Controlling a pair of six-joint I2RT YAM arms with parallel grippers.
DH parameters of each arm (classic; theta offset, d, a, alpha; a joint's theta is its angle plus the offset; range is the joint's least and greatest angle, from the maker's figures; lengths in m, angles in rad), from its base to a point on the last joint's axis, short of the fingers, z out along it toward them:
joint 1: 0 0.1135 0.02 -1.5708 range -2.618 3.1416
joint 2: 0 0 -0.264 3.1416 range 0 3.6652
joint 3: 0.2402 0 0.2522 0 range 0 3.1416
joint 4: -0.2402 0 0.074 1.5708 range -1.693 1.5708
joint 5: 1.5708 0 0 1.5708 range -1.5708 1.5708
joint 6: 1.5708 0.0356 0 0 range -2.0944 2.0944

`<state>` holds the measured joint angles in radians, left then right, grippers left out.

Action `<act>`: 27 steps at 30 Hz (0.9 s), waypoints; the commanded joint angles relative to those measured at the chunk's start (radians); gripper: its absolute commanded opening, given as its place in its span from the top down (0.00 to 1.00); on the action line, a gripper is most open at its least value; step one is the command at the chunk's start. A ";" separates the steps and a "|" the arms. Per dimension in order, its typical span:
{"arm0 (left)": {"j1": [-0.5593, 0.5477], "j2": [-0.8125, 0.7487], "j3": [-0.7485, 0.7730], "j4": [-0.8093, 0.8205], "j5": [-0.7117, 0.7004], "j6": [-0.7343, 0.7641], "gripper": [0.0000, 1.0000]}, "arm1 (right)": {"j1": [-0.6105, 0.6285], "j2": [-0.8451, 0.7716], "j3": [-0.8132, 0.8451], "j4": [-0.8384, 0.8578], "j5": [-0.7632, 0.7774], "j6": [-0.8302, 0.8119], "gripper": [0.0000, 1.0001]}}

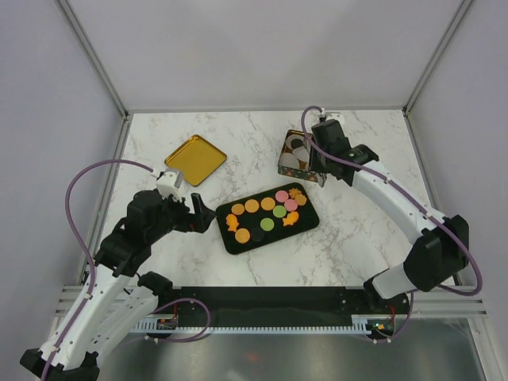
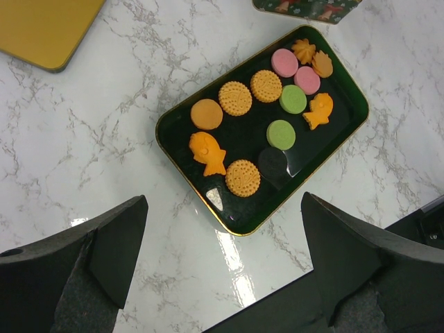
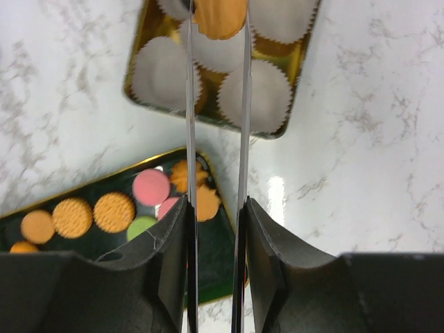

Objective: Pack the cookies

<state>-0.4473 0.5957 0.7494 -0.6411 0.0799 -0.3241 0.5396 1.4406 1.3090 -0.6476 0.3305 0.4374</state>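
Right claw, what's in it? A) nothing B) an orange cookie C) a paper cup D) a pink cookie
B: the right wrist view shows an orange cookie pinched in the right claw, above the tin of white paper cups.

White marble table (image 1: 357,230). Gold tray (image 1: 195,159) lies flat, far left. Black rectangular tray (image 2: 319,149) at centre, gold-rimmed, set diagonally. Open patterned tin (image 1: 283,164) far right (well apart from gold tray), with white fluted paper cups (image 3: 164,75) inside.
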 commanded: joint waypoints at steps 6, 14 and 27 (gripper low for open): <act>-0.010 0.021 0.001 0.024 -0.003 -0.024 0.00 | -0.179 0.182 0.062 0.106 -0.073 -0.034 0.69; -0.011 0.030 0.001 0.023 -0.008 -0.024 0.00 | -0.217 0.227 0.039 0.166 -0.087 -0.028 0.69; -0.013 0.038 0.002 0.023 -0.006 -0.026 0.00 | -0.230 0.293 0.059 0.177 -0.082 -0.023 0.60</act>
<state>-0.4561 0.6308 0.7483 -0.6411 0.0799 -0.3241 0.3138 1.7435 1.3361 -0.5194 0.2405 0.4179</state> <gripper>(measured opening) 0.995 0.413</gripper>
